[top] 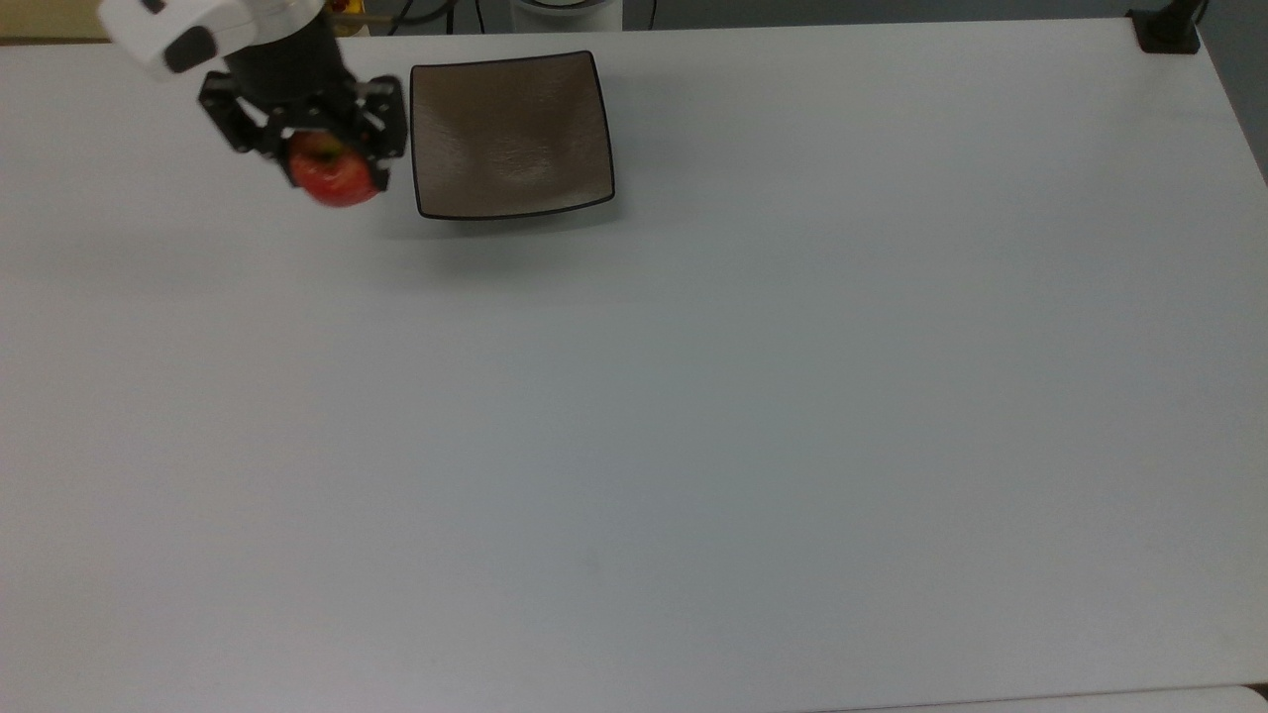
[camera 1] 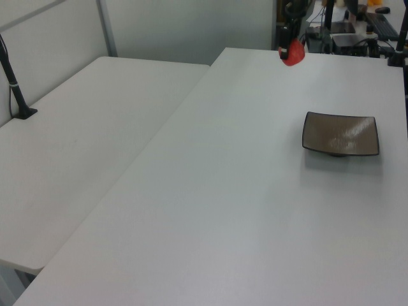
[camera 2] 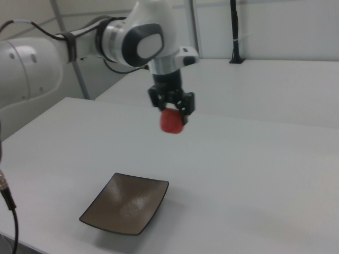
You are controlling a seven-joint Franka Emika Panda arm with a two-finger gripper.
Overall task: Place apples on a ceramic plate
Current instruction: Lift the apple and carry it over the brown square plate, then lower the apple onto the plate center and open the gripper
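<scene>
My gripper (top: 332,163) (camera 2: 171,114) is shut on a small red apple (top: 335,176) (camera 1: 293,53) (camera 2: 172,121) and holds it in the air above the white table. The apple's yellow-green stem end faces up between the black fingers. A square taupe-brown ceramic plate (top: 511,134) (camera 1: 341,133) (camera 2: 126,203) with a thin dark rim lies flat on the table, with nothing on it. In the top view the apple hangs just off the plate's left edge. In the right view it floats well above the plate and a little past its far corner.
The white table (top: 693,396) spreads wide around the plate. A second white table (camera 1: 76,146) adjoins it on the left view's left. A black post base (top: 1167,30) stands at the top view's upper right corner. Cables and equipment (camera 1: 344,32) sit beyond the far edge.
</scene>
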